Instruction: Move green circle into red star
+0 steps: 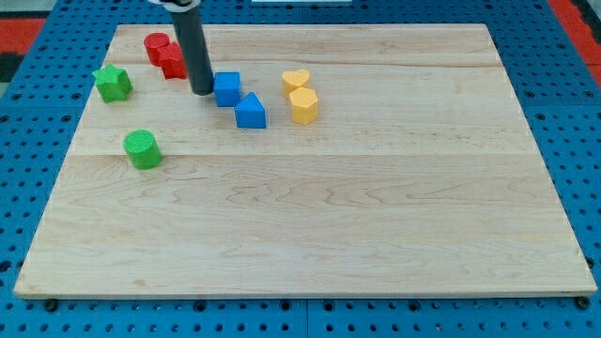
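Observation:
The green circle lies near the board's left side. The red star lies at the view's top left, partly hidden behind my rod, touching a red cylinder. My tip rests on the board just right of the red star and just left of the blue cube. The tip is well above and to the right of the green circle.
A green star lies at the left edge, above the green circle. A blue triangle sits below the blue cube. A yellow heart and a yellow hexagon lie right of them on the wooden board.

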You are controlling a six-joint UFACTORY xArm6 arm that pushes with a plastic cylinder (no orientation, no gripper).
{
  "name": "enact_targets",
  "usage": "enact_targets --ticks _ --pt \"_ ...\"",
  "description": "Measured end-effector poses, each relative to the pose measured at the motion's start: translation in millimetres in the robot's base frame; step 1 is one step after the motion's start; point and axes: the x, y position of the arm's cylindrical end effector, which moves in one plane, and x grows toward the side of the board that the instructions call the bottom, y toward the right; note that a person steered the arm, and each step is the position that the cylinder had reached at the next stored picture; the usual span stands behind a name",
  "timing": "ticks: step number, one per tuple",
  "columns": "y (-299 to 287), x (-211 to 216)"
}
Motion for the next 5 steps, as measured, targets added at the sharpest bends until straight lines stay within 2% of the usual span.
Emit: enact_targets --ticks 1,2,3,5 --pt "34 15" --pt "27 19" --pt "-6 21" --pt "-15 21"
